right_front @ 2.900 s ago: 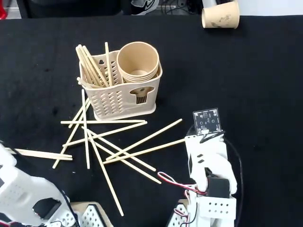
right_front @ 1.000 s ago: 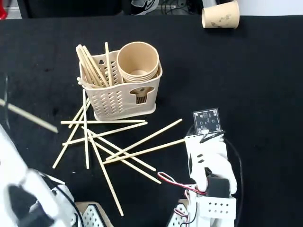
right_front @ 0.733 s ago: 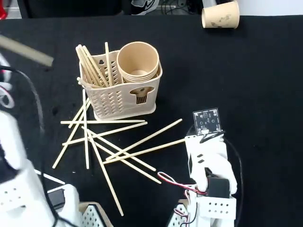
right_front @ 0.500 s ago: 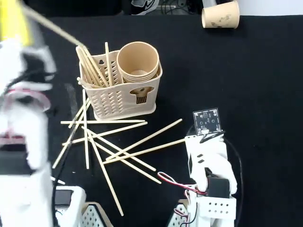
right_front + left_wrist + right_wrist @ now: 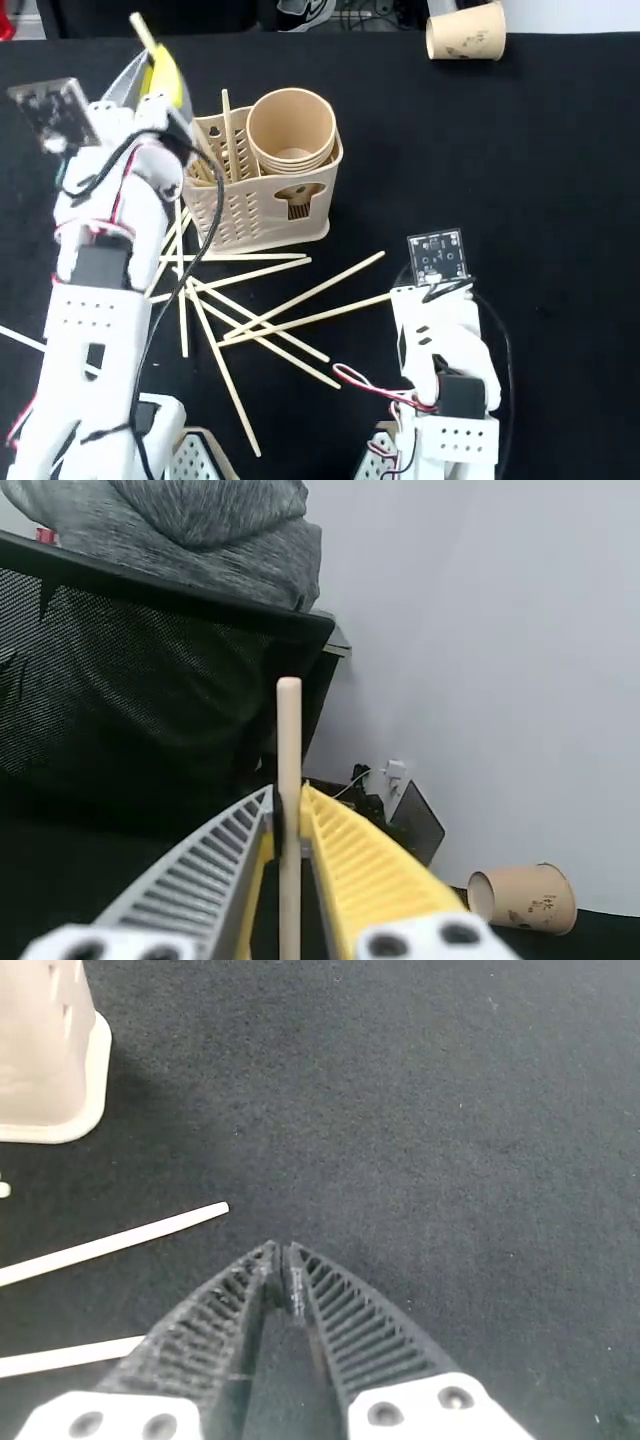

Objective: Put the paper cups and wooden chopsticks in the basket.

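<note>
Chopstick placement is judged to be the step in hand. 1 chopstick is clamped between the grey and yellow jaws of the left gripper, which are closed down to the stick's width, with the upper end projecting well past the tips. In the high view the gripper is seen above the left end of the basket, at the compartment where the standing chopsticks are already kept. The lower end of the held stick is hidden by the gripper, so it cannot be told whether it is inside the rim.

For the step to be done well, the stick should be brought nearer to upright before release, and its lower end should be guided into the gap among the standing sticks rather than onto their tips. A release from low over the rim is advised, because a light, round stick is likely to bounce or roll off. The jaws should be opened only a little, so that the neighbouring sticks are not knocked. The basket looks light, and a sideways push against its wall could shift it.

The other compartment is occupied by a stack of paper cups. 1 loose paper cup lies on its side at the far edge of the table, and many loose chopsticks are scattered in front of the basket. The right gripper is held low over the table with its jaws pressed together on nothing.
</note>
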